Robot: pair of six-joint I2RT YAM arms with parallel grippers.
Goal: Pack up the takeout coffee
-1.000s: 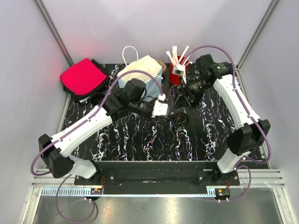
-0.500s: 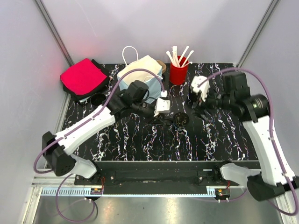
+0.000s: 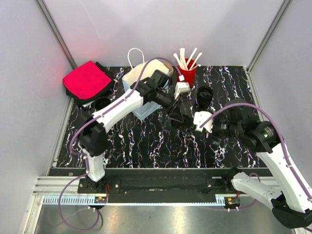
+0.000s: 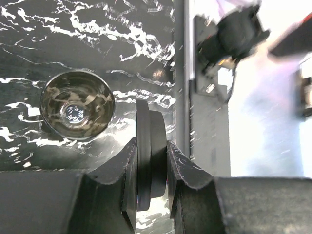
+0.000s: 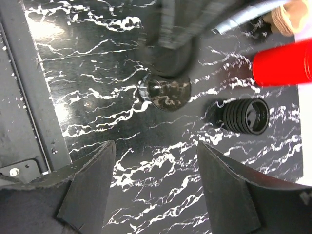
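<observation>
Jaws on our left gripper pinch a black lid, likely to cap the open cup; our right gripper gapes empty.

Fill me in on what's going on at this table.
The left gripper is pinching what looks like a black lid on edge, above the marbled table and beside an open black cup. The right gripper hangs open and empty over the table close by. The paper bag stands at the back, next to the red cup of stirrers. The packing does not look done yet.
</observation>
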